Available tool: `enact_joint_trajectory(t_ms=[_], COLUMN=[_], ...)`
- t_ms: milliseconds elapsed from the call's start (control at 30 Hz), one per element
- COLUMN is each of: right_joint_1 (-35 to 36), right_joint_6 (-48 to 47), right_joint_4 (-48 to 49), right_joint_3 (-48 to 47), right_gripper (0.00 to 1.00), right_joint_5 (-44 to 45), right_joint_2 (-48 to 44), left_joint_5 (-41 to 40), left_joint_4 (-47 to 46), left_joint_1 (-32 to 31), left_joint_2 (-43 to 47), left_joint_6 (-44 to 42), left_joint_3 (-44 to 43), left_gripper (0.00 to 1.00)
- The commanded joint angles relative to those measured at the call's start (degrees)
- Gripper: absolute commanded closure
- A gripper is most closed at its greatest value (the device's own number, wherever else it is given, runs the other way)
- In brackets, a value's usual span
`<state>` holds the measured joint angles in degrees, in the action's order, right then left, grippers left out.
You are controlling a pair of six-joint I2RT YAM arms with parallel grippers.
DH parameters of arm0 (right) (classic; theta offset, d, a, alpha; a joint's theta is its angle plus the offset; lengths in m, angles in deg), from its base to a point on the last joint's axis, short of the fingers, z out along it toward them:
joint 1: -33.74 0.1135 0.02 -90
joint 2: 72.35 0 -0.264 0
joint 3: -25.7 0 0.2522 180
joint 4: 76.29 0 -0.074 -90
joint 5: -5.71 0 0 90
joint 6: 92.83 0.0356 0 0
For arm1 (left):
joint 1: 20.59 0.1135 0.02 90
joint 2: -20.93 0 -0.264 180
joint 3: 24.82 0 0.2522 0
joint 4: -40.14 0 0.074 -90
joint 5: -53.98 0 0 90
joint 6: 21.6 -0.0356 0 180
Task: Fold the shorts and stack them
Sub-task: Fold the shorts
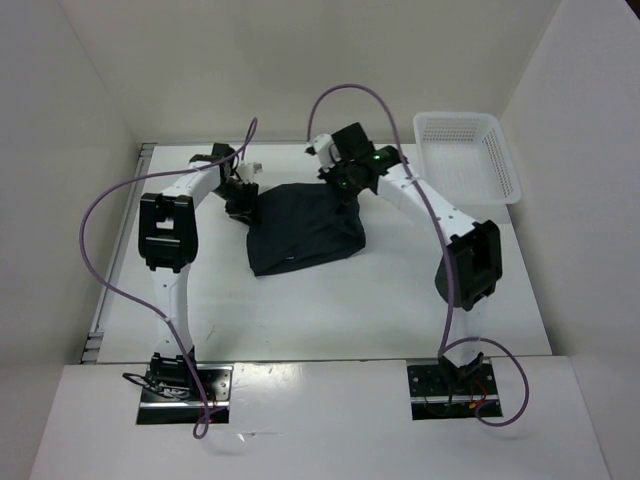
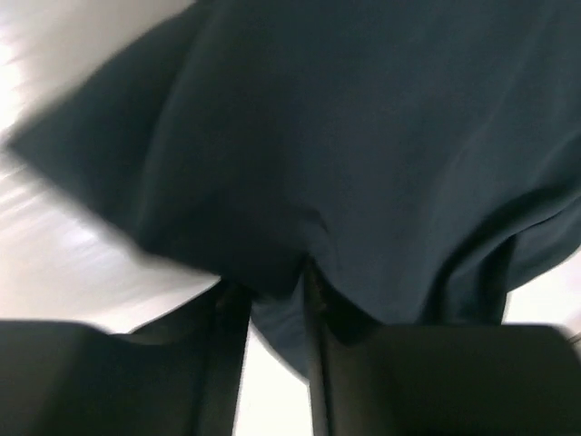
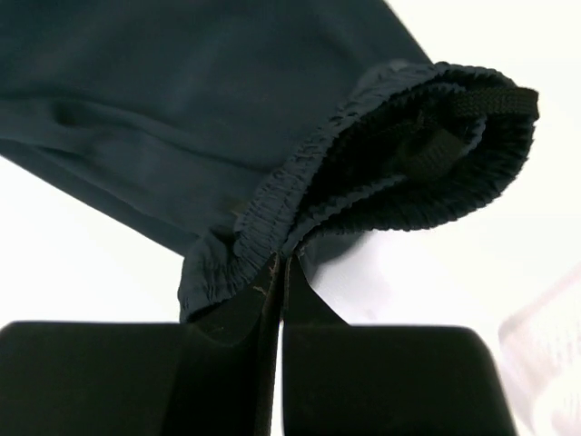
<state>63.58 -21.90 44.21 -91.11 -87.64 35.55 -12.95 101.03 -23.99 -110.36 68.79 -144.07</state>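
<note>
Top external view: a white table (image 1: pixel 330 310) carries a pair of black shorts (image 1: pixel 305 235), lying rumpled at the middle of the frame. A white mesh basket (image 1: pixel 470 190) stands well apart from them in the upper right.

Both arms reach to the upper edge of the cloth. The left gripper (image 1: pixel 240 203) is at the upper left corner of the shorts and the right gripper (image 1: pixel 346 195) at the upper right corner. From both grippers the dark cloth spreads down toward the bottom of the frame, its long axis running left to right between them. Neither arm is clearly nearer; each has its own corner. Any fold would probably carry the right end over to the left.

Left wrist view: the fingers (image 2: pixel 231 363) stand slightly apart with a fold of cloth between them. I cannot tell whether they pinch it.

Right wrist view: the jaws are pressed together, clamping the gathered elastic waistband (image 3: pixel 363 163) of the shorts at the centre of the frame.
</note>
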Motion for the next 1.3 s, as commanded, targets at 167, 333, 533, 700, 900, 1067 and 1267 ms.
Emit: enact_joint_trajectory(t_ms=[167, 333, 533, 700, 900, 1067, 1267], right_joint_1=[12.7, 17.2, 19.5, 21.6, 22.7, 22.7, 23.2], right_joint_6=[-1.2, -0.7, 1.1, 3.0, 6.1, 6.1, 8.5], right_joint_4=[-1.4, -1.9, -2.4, -1.9, -0.8, -0.2, -0.2], right_joint_3=[-13.9, -24.1, -28.2, -32.9, -36.7, -39.4, -43.3], right_gripper=[1.00, 1.00, 1.00, 1.00, 0.88, 0.43, 0.32], right_joint_5=[-0.1, -1.7, -3.8, -4.9, -4.9, -6.6, -11.2], right_joint_2=[12.0, 19.0, 23.3, 26.9, 29.9, 29.9, 27.0], left_joint_5=[-0.4, 0.1, 0.1, 0.7, 0.0, -3.9, -7.6], left_joint_4=[-0.2, -0.2, -0.2, -0.2, 0.4, 1.1, 2.9], left_joint_1=[0.3, 0.3, 0.8, 0.8, 3.4, 6.2, 9.1], left_joint_2=[-7.3, -8.5, -9.5, -10.6, -10.6, -8.4, -3.9], left_joint_6=[-0.4, -0.4, -0.4, -0.4, -0.4, -0.4, -0.4], left_joint_3=[-2.7, -3.8, -5.9, -7.3, -9.8, -12.3, -20.7], left_gripper=[0.87, 0.91, 0.95, 0.95, 0.80, 0.54, 0.33])
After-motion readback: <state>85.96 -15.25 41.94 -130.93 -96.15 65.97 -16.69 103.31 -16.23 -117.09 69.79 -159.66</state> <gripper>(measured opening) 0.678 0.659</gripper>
